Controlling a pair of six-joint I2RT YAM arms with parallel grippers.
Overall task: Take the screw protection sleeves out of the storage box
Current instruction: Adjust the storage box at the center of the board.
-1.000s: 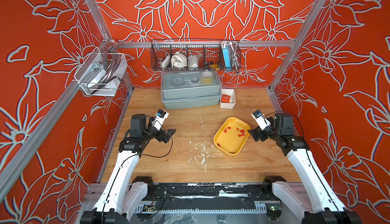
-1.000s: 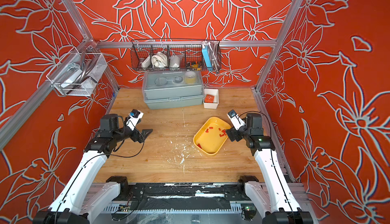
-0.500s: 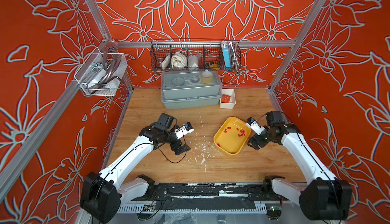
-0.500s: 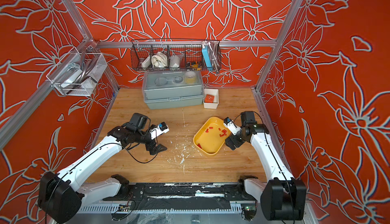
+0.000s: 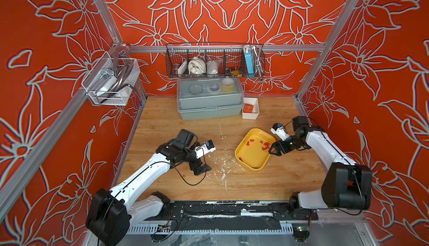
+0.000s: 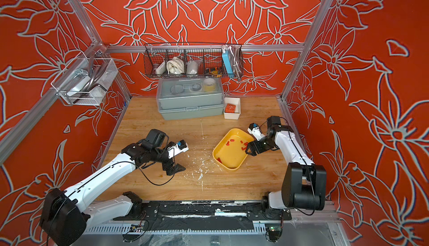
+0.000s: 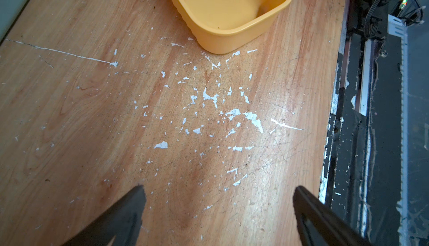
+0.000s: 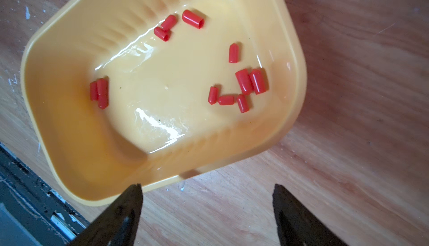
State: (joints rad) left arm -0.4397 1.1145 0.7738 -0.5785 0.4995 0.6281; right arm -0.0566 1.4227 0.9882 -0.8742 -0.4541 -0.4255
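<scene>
The right fingers are spread wide with nothing held (only bare bench shows in the gap). They are poised just outside the storage box, at its wall on the right-arm side, and one tip appears to overlap the rim. All the screw protection sleeves are seen lying flat on the box floor in three loose groups, with none on the bench. In a top view the nearest sleeves sit just beside the right fingers.

The left fingers are also wide apart and empty, over bare bench well apart from the box, so the right arm is judged the nearer.

Key relation: the sleeves lie ahead of the right fingers, over the near wall and down. The long axes of the two fatter ones run roughly along the reach, so a pinch would likely close across their width.
</scene>
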